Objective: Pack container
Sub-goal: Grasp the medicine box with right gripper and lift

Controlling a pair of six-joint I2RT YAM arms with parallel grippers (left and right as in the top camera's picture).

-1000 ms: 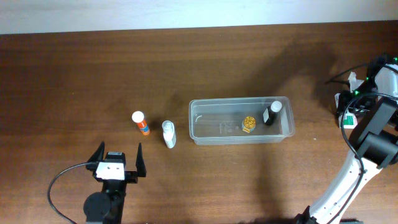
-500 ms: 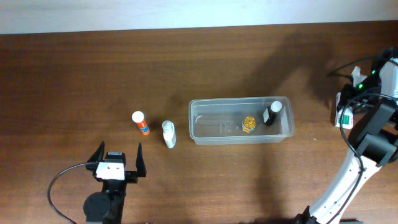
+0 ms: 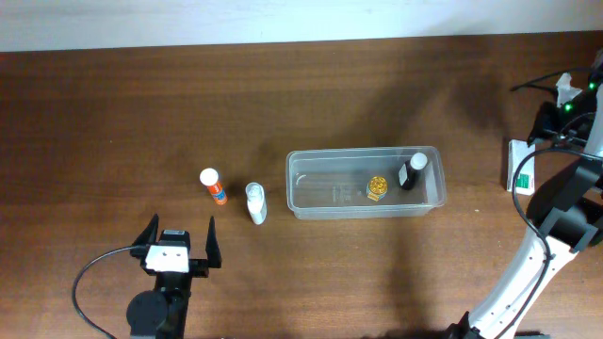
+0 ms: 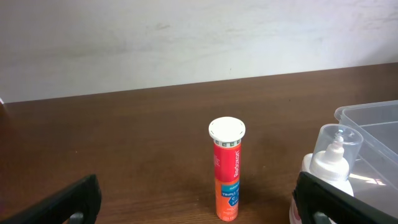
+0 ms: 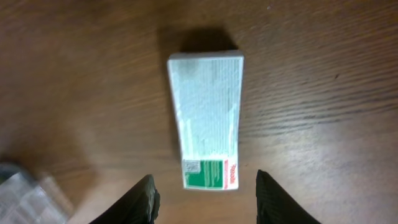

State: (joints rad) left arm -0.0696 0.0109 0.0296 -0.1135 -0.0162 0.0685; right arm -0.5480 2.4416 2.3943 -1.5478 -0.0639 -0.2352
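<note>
Container (image 3: 365, 183) holds two bottles. Left gripper (image 3: 181, 228) spread wide, empty. Right gripper (image 5: 206, 188) wide over box (image 5: 207, 112).

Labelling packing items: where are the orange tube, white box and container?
orange tube (image 4: 227, 177), left wrist view, label.
white box (image 5: 208, 118), right wrist view, top face.
container (image 3: 291, 184), overhead view, left wall.

There is 1 container (image 3: 320, 185), 1 orange tube (image 3: 215, 188), 1 white bottle (image 3: 255, 203), 1 dark bottle (image 3: 410, 174), 1 gold-lidded jar (image 3: 377, 187) and 1 box (image 5: 208, 118).
</note>
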